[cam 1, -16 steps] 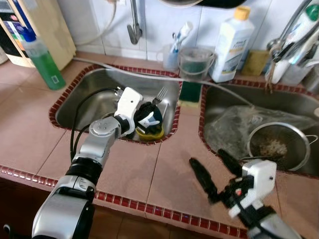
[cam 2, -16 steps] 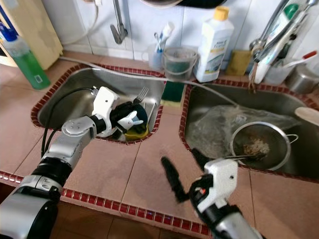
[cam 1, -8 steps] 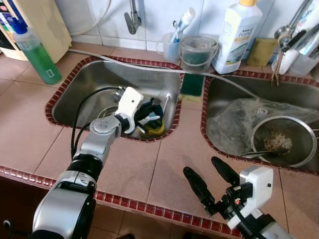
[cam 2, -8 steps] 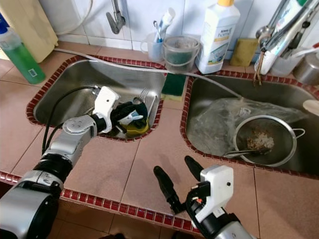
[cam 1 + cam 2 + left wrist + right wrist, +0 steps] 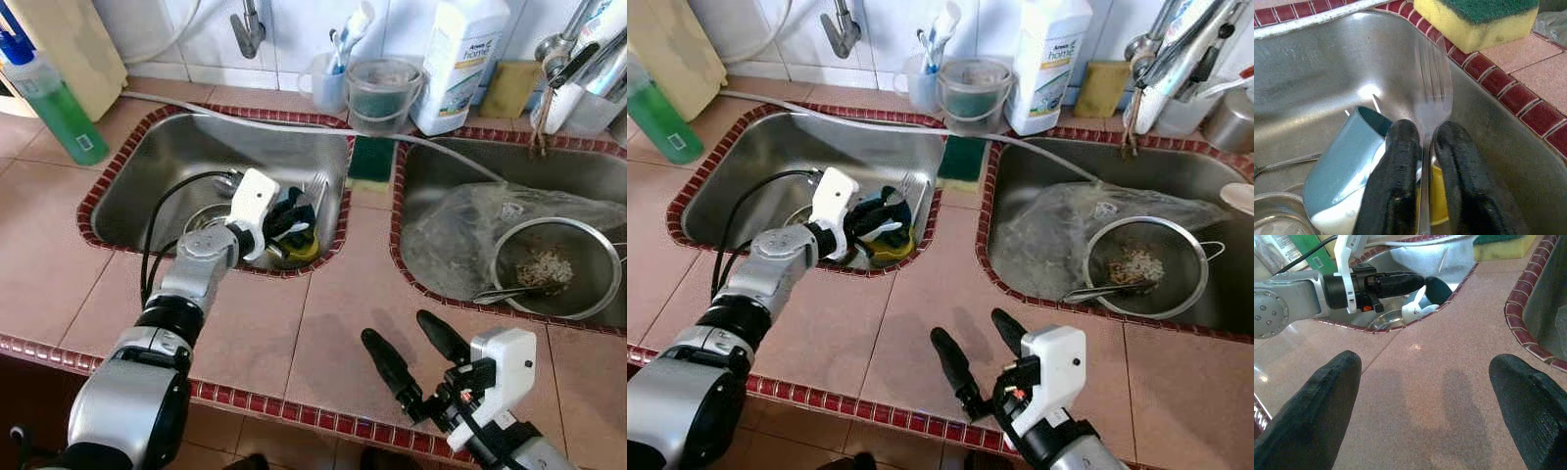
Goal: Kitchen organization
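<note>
My left gripper (image 5: 294,217) reaches into the left sink (image 5: 186,157) and is shut on the handle of a steel fork (image 5: 1432,93). The fork's tines (image 5: 318,186) lean up against the sink's right wall. Just under the fingers (image 5: 1396,181) lies a tipped blue-and-white cup (image 5: 1344,166) on top of something yellow (image 5: 302,252). My right gripper (image 5: 399,330) hovers open over the pink tiled counter (image 5: 343,294) near its front edge, nothing between its fingers (image 5: 1327,401).
A green-and-yellow sponge (image 5: 370,159) lies on the divider between the sinks. The right sink holds a plastic bag (image 5: 470,225) and a metal strainer (image 5: 554,269). A green bottle (image 5: 59,108), a toothbrush cup (image 5: 328,83), a clear tub (image 5: 382,93) and a white bottle (image 5: 456,59) line the back.
The camera has tilted down. My right gripper has drawn back toward the counter's front edge, still open. My left gripper stays in the sink, shut on the fork.
</note>
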{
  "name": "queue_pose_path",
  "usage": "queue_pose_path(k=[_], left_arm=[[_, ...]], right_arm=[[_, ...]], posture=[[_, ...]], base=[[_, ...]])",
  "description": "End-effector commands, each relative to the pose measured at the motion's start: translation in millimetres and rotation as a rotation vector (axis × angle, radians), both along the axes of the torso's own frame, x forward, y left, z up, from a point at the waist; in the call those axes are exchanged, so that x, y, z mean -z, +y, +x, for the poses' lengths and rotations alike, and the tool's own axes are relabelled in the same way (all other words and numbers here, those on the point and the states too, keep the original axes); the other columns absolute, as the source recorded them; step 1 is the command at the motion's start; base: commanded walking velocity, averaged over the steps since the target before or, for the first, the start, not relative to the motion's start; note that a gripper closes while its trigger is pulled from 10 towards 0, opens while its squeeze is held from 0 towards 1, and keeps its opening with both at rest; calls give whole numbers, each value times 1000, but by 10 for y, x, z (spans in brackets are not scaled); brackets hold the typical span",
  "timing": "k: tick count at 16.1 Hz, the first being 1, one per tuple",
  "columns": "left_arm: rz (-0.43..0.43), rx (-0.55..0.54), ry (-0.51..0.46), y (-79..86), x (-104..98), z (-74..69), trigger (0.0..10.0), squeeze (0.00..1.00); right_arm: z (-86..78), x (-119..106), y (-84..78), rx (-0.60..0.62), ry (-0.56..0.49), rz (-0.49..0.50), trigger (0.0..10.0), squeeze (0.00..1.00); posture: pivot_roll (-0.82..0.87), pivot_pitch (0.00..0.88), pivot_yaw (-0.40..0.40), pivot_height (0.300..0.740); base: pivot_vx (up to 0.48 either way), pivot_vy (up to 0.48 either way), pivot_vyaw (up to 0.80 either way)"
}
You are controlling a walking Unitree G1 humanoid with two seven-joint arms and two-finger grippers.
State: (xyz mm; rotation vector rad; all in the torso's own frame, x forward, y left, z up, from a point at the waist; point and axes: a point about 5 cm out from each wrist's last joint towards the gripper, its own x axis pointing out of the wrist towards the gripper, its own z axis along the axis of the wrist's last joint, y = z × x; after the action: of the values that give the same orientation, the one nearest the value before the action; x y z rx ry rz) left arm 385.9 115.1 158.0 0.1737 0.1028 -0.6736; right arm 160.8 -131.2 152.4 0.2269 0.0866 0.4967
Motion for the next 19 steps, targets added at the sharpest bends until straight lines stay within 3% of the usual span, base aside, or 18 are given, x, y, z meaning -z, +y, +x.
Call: queue_pose_path(k=[1,8,12,15,19], left_arm=[[5,-12,6,34,-8,14,10000,1000],[-12,-29,-5,94,-63,36,10000,1000],[-161,-147,-58,293,-176,30,10000,1000],[-221,-217,-96,430,-168,-60,10000,1000],[-237,-289,-162,482,-121,-212,10000,1000]], right_arm=[[-23,-38,27,-18,-6,7,10000,0],[103,-41,46,-25,-35,12,10000,0],[340,-42,46,16,-92,41,10000,0],[558,43,-3,117,-108,56,10000,0],[770,80,-37,174,-148,45,10000,0]], posture=[[-266,221,74,732],[-232,201,74,732],[-185,149,96,732],[-164,104,95,732],[-132,52,80,732]], base=[[0,0,0],[0,0,0],[0,0,0],[0,0,0],[0,0,0]])
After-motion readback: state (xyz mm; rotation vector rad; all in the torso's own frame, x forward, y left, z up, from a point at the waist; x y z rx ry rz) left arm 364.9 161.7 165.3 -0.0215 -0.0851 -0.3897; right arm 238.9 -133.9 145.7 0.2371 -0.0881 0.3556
